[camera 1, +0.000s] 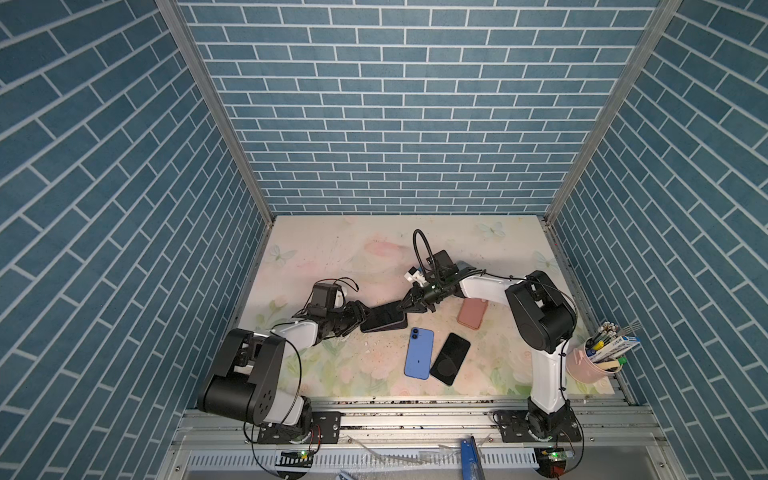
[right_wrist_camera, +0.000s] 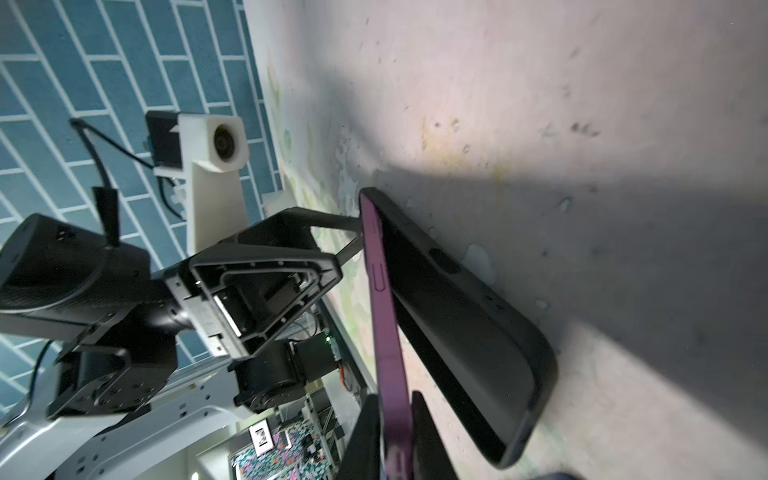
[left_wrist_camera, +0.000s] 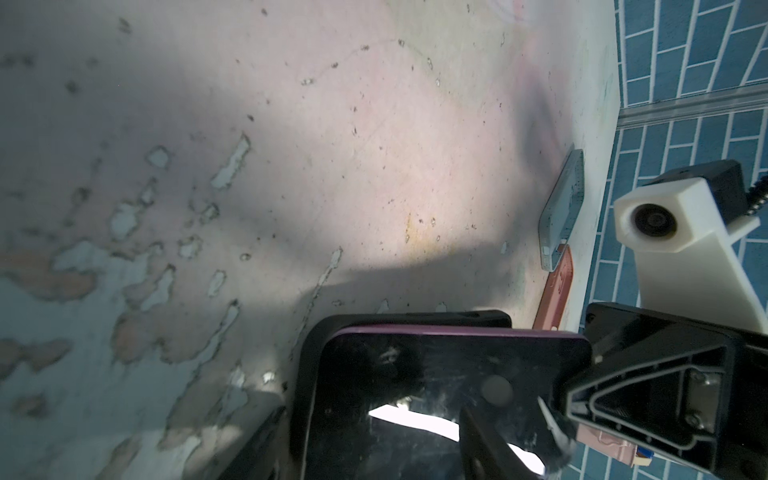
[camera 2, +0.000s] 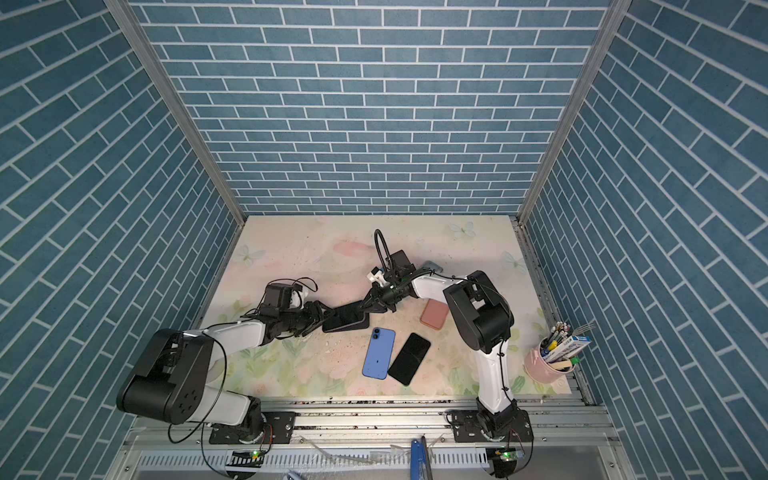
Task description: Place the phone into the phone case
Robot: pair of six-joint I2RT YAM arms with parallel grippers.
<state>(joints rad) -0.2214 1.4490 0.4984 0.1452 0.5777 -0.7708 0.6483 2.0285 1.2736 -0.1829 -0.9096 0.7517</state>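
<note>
Both top views: purple phone [camera 1: 384,314] lay tilted over black phone case [camera 1: 374,329] mid-desk [camera 1: 332,257], between left pincer [camera 1: 362,317] and right pincer [camera 1: 402,308]. Left wrist: left pincer's hold indeterminable. Right wrist: right pincer clasped phone's raised end; opposite end met case.

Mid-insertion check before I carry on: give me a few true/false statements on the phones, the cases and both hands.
1. The purple phone is fully seated in the black case. False: it is tilted, with one short end raised above the case.
2. The right hand has a finger on either side of the purple phone. True.
3. The left hand holds the blue phone. False: that phone lies flat on the table.
4. The pink case is in neither hand. True.
5. The left hand is at the black case's end opposite the right hand. True.
</note>
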